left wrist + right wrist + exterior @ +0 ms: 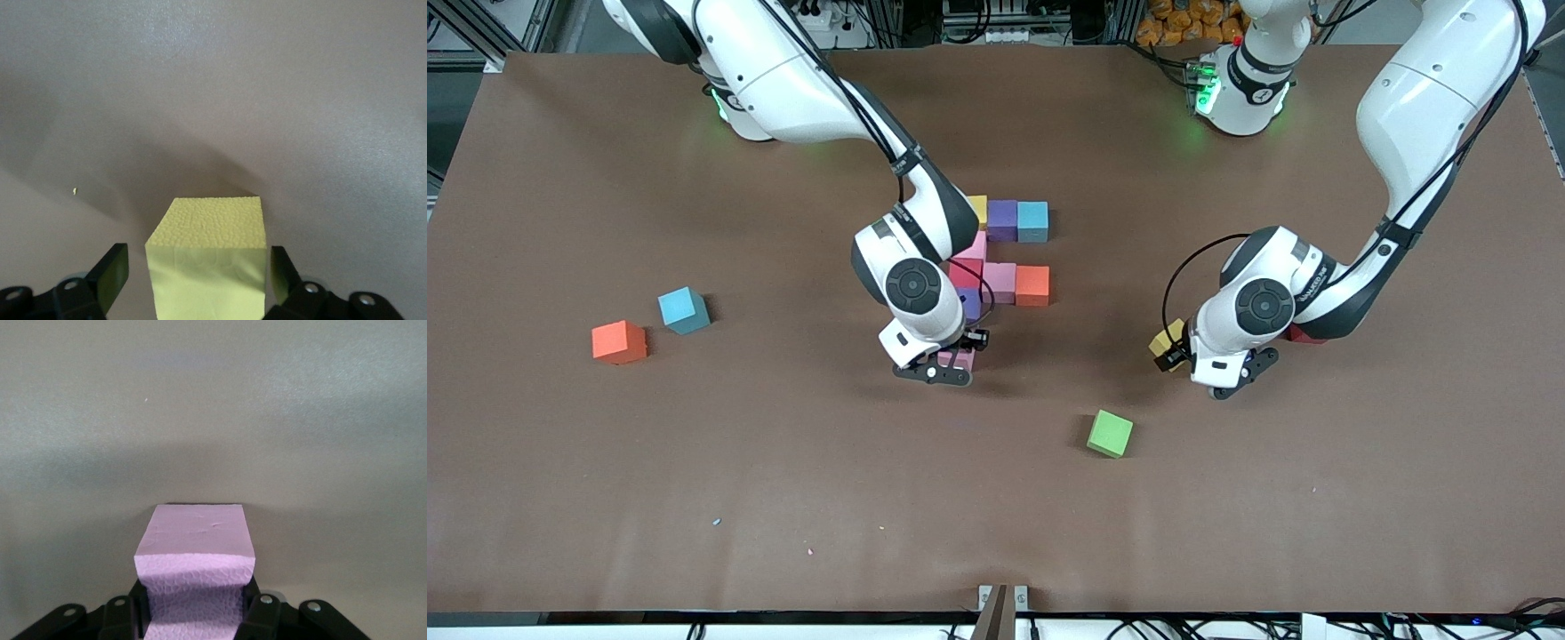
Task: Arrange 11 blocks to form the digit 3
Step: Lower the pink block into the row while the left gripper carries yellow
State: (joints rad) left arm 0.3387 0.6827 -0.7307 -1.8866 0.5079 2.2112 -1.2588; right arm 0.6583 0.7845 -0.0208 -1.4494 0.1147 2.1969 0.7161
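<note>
The right end effector (947, 363), clamped on a pink cube (195, 553), sets it at the nearer end of the half-built digit (1005, 258), while the left end effector (1178, 348), fingers apart, straddles a yellow cube (208, 243) beside that figure, ready to close next.

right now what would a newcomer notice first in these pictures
Mid-table, the cluster of coloured blocks stands out, with the right tool shut on a pink block at the end of the cluster nearer the front camera. Toward the left arm's end, the left tool flanks a yellow block, not clamping it, and a green block lies alone nearer the camera.
</note>
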